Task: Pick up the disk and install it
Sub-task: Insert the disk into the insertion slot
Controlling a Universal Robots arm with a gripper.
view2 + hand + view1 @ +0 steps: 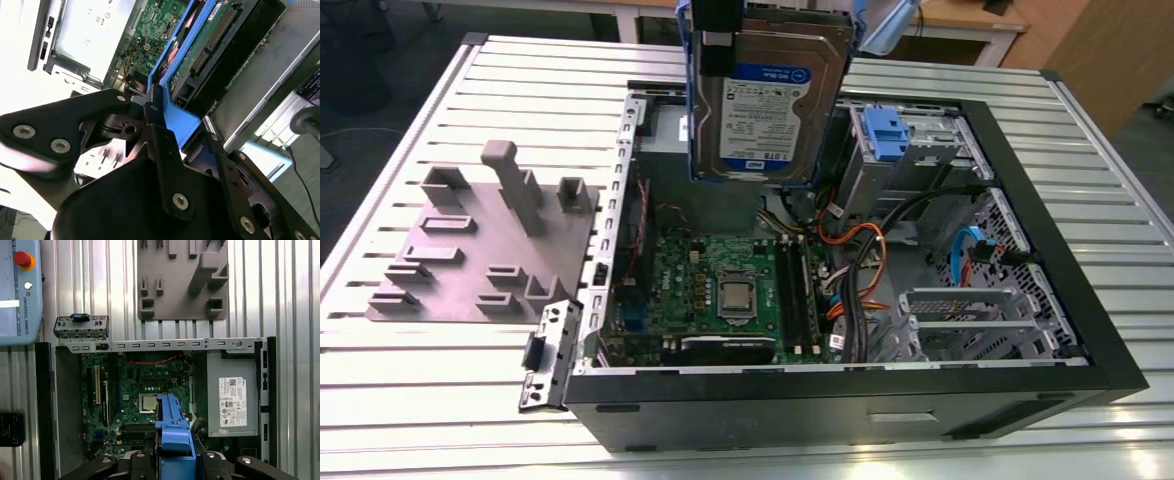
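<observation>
The disk (767, 100), a silver metal drive with a blue-and-white label in a blue plastic bracket, hangs upright above the back part of the open computer case (854, 390). My gripper (720, 18) is shut on its upper edge. In the second wrist view the black fingers (161, 137) clamp the blue bracket, with the disk (215, 45) stretching away below them. In the first wrist view the bracket edge of the disk (172, 432) sits between the gripper's (172, 460) arms, over the motherboard (140, 395).
Inside the case are a drive bay with a blue latch (887, 135), orange and blue cables (854, 250) and a grey power supply (232, 400). A grey fixture plate with posts (487, 240) lies on the slatted table at the exterior view's left. A teach pendant (17, 290) rests nearby.
</observation>
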